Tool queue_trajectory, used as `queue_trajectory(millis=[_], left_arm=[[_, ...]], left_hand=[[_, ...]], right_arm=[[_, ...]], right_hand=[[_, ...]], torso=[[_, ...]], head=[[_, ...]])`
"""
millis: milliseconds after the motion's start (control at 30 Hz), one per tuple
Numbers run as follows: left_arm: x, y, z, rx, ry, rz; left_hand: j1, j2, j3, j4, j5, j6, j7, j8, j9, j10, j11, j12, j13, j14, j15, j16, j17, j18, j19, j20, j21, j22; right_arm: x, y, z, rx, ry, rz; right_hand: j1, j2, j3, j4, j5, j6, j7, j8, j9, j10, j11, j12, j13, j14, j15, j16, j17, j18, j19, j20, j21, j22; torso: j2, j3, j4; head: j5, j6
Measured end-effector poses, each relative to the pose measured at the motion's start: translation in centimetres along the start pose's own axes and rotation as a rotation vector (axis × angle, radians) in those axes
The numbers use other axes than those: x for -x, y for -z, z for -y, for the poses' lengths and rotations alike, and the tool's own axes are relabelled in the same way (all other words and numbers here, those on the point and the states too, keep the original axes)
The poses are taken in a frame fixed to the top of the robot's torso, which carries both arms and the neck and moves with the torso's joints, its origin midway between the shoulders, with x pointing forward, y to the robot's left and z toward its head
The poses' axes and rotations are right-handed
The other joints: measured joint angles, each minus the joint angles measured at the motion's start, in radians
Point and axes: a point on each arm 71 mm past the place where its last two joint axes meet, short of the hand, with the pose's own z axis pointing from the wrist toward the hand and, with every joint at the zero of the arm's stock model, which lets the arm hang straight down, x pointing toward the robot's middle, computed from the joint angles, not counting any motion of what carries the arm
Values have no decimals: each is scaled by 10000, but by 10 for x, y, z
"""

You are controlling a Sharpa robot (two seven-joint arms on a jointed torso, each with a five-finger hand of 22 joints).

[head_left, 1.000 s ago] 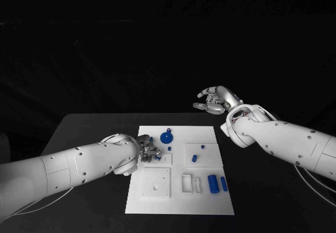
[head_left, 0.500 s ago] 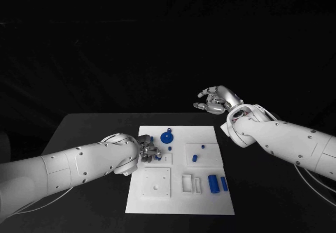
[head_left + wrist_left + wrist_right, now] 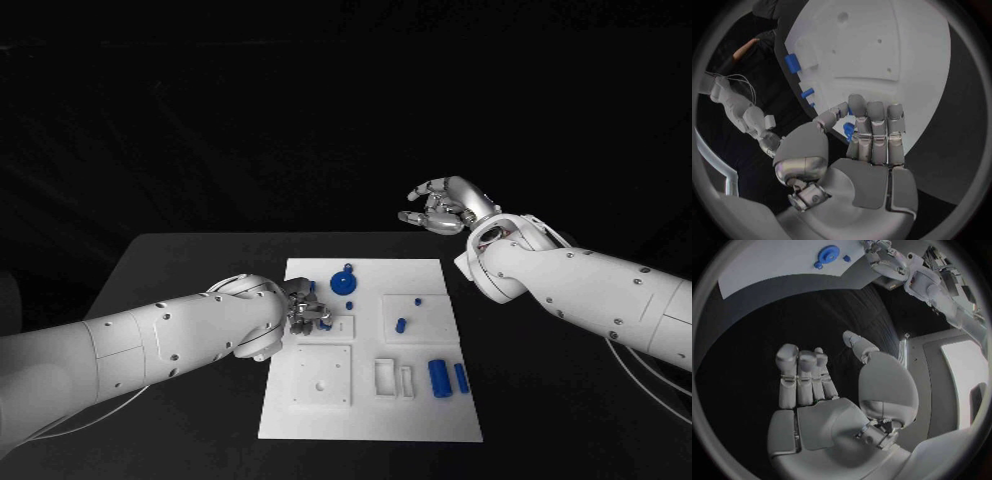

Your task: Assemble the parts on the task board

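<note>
The white task board (image 3: pixel 368 420) lies in the middle of the black table. My left hand (image 3: pixel 306 310) is low over the board's left side, near a raised white square. In the left wrist view its thumb and fingers (image 3: pixel 873 130) pinch a small blue part (image 3: pixel 848 131) just above the board (image 3: pixel 898 50). My right hand (image 3: pixel 444 208) hangs raised beyond the table's far edge, fingers loosely bent and apart from the thumb, holding nothing (image 3: pixel 817 385). A round blue part (image 3: pixel 343 283) stands near the board's far edge, just beyond the left hand.
Two blue cylinders (image 3: pixel 447 379) lie at the board's right side beside a white frame (image 3: pixel 387 377). A small blue peg (image 3: pixel 401 325) and a blue stub (image 3: pixel 417 300) sit on the right square. A white square block (image 3: pixel 323 377) lies nearer me.
</note>
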Motion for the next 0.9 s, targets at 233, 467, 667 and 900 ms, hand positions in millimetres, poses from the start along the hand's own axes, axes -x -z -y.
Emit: queue_trajectory(millis=[233, 467, 667, 900], left_arm=[[0, 0, -1, 40, -1, -22], [0, 0, -2, 66, 43, -49], [0, 0, -2, 83, 91, -75], [0, 0, -2, 90, 109, -87]], left_hand=[[-27, -27, 17, -18, -3, 1, -1, 38, 443, 1, -1, 7, 7, 1, 1, 0, -2, 6, 0, 0, 2, 8], [-26, -26, 7, -33, 407, 1, -1, 36, 518, 1, -1, 77, 6, 3, 3, 127, -51, 4, 0, 0, 41, 7], [-25, -25, 7, -36, 524, 1, -1, 15, 656, 1, -2, 123, 5, -20, -20, 147, -52, 2, 0, 0, 78, 7], [-25, -25, -3, -50, 521, 2, -1, -6, 710, 1, -2, 135, 5, -19, -19, 157, -81, 2, 0, 0, 79, 6]], right_arm=[[0, 0, 0, -24, 4, 1], [0, 0, 0, -40, 6, 2], [-1, -1, 0, -37, 1, -4], [-1, -1, 0, -35, -4, -12]], right_hand=[[0, 0, 0, 0, 0, -25, -6, 0, 8, 0, 0, 0, -9, 0, 0, 0, 0, -1, -1, 1, 0, 2], [0, 0, 0, 0, 0, -26, -6, 0, 8, 0, 0, 39, -8, 0, 0, 0, 0, 0, -1, 2, 0, 9], [0, 0, 0, 0, 0, -28, -6, 0, 8, 0, 0, 39, -18, 0, 0, 0, 0, 0, 0, 3, 0, 8], [0, 0, 0, 0, 0, -10, 16, 0, 7, 0, 0, 39, -18, 0, 0, 0, 0, -1, -15, -24, 0, 8]], torso=[[0, 1, -5], [0, 1, 0], [0, 1, 0], [0, 2, 1]], head=[[16, -7], [19, -22], [19, -35], [14, -27]])
